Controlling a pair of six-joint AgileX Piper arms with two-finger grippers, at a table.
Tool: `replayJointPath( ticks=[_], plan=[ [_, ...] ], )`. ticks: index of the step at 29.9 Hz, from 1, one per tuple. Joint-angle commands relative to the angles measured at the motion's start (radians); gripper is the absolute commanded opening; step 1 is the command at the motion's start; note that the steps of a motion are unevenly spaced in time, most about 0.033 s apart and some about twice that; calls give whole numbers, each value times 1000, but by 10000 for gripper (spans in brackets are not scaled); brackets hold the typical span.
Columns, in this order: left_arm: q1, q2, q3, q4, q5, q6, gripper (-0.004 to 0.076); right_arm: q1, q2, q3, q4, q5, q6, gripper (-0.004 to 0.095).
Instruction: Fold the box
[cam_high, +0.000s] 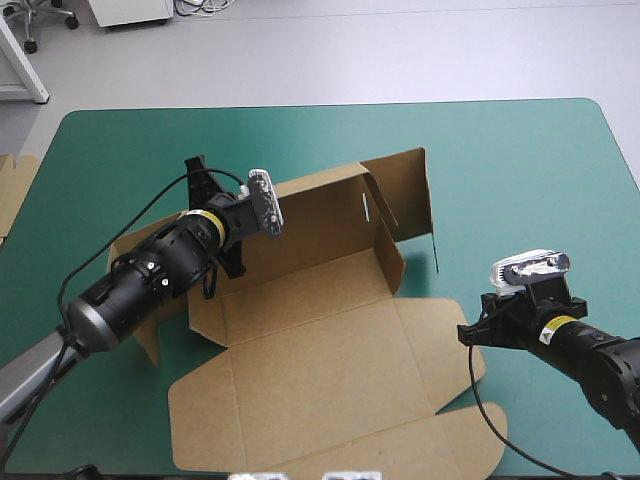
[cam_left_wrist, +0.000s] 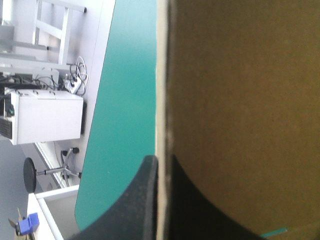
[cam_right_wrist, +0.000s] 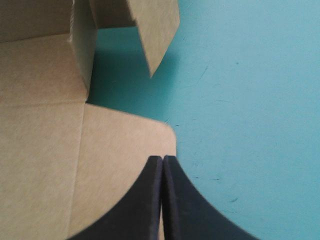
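Box (cam_high: 300, 300) sits in the middle of the teal-green table (cam_high: 520, 170), partly made up. Its back wall (cam_high: 320, 215) stands, and so does the right-hand wall (cam_high: 385, 245), with an end flap (cam_high: 408, 190) poking out past the corner. The lid (cam_high: 330, 370) lies flat toward the near edge with its flaps spread. By my reckoning the job is perhaps half done: the left-hand wall needs raising and tucking, and the loose flap wants folding in.

The high view gives the whole layout, with one arm at the back wall and the other at the lid's side flap (cam_high: 450, 330), but it hides what either set of jaws is doing. The left wrist view settles that for the left gripper (cam_left_wrist: 161, 162): its black fingers (cam_left_wrist: 142, 200) are pinched on either side of an upright edge of board, with bare table beyond. The right wrist view shows the right gripper (cam_right_wrist: 162, 161) with fingers pressed together, holding nothing; the tips sit over the rounded corner of the flat side flap, and I cannot tell whether they touch it. Only the high view shows spare board (cam_high: 12, 190) at the table's left edge.
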Motion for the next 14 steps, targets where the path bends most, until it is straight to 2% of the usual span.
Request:
replayJointPath(
  ticks=[1, 5, 14],
  plan=[
    [-65, -63, 15, 16, -4, -37, -10, -3, -3, -34, 12, -63, -4, -19],
    [-128, -63, 15, 19, 63, -79, -10, -3, -3, -34, 29, -61, -5, -19],
    [-145, -63, 57, 99, 60, -202, -10, -3, -19, -96, 29, -36, -5, -19]
  ],
)
